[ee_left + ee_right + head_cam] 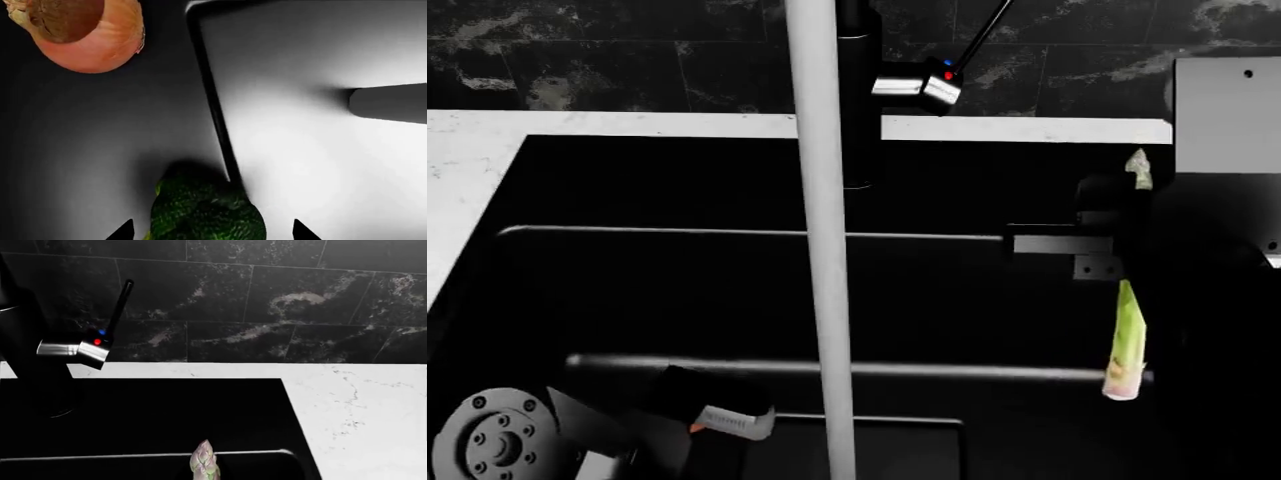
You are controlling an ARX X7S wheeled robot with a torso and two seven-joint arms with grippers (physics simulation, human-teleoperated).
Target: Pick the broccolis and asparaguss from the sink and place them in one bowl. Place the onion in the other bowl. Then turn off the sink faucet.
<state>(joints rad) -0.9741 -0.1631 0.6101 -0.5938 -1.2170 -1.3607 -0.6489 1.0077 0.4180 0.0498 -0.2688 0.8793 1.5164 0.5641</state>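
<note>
Both arms are down in the sink [667,190] at once. The right gripper [1130,235] has an asparagus [1125,340] clamped across the middle. The spear hangs near upright by the sink's right wall, with its whitish cut end low and its tip poking up above the gripper. The right wrist view shows that tip with the back counter beyond it.

On the other side, the left gripper [212,231] has its jaws spread wide, and a broccoli [203,212] sits right between the two fingertips, not yet squeezed. The floret rests on the sink floor at the edge of the recessed panel. From the head view this arm is low in the sink's front left corner, and the broccoli itself is hidden there.

The onion [83,32] lies on the sink floor too, well apart from the broccoli and untouched.

The sink faucet [861,90] stands at the back rim, lever angled up, and no water is seen pouring from it, so it looks to be off.

No bowl is in sight in any view, so I can't say whether anything has been delivered. By my reckoning this is early going. One spear is lifted, one floret is about to be taken, and the onion and the tap are yet to come.
</note>
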